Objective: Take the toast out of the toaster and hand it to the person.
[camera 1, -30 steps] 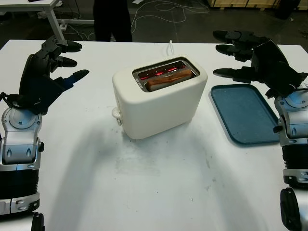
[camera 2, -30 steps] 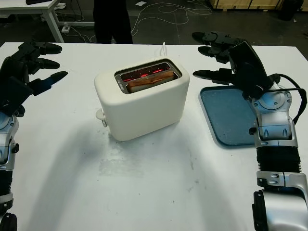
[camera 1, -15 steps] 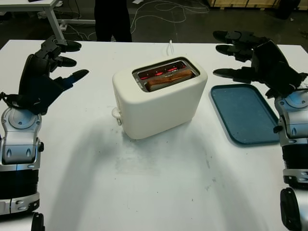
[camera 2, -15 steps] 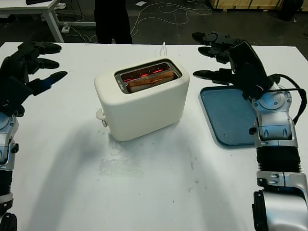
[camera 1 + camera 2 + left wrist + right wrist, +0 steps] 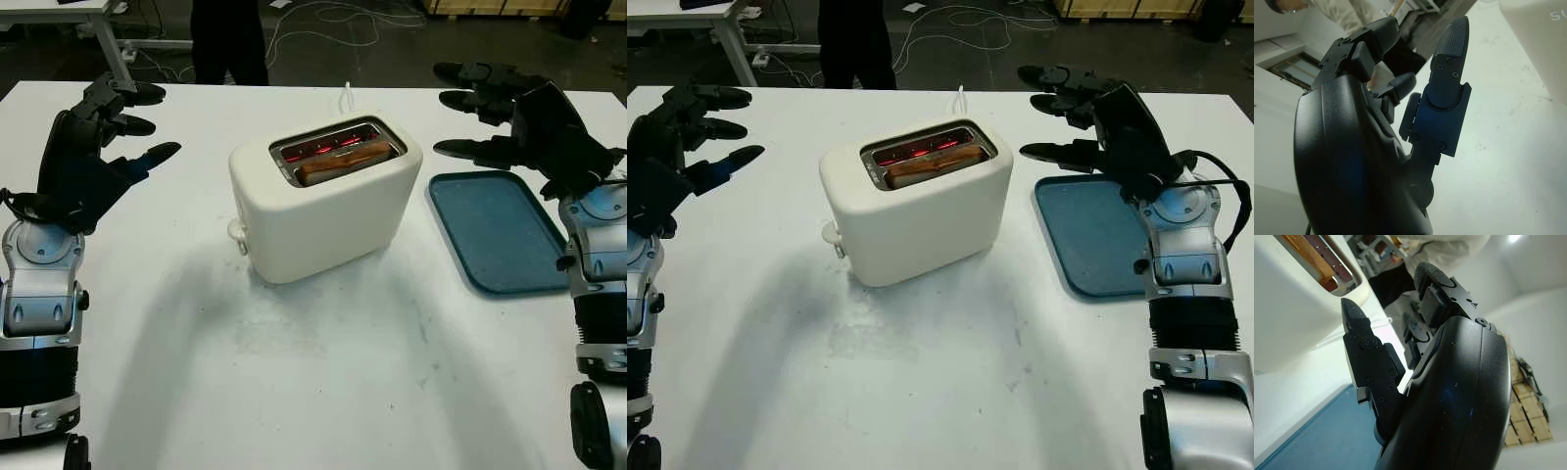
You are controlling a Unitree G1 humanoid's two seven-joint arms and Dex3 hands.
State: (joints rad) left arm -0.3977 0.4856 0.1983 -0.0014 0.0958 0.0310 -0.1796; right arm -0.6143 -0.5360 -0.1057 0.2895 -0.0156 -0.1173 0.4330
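White table fills most of the head views. Cream toaster sits a little above the centre of the frame, turned at an angle, its lever knob facing the lower left. The farther slot glows red inside. The toast stands in the nearer slot, its brown top edge just proud of the slot rim, so it is not yet out of the toaster. The same toast edge and chrome slot surround appear in the right wrist view.

Left hand: upper left of the frame, raised above the table, well apart from the toaster. Open, nothing held; fingers point toward the toaster. In the left wrist view the hand has bare table behind it and a corner of the toaster body at the frame edge.

Right hand: upper right of the frame, over the far end of the blue tray, open and holding nothing, fingers pointing left toward the toaster. It does not touch the toaster.

The tray lies flat to the right of the toaster, near it but not touching.

A white cord runs from behind the toaster toward the far table edge. A person in dark trousers stands beyond the far edge, at the top of the frame, left of centre.
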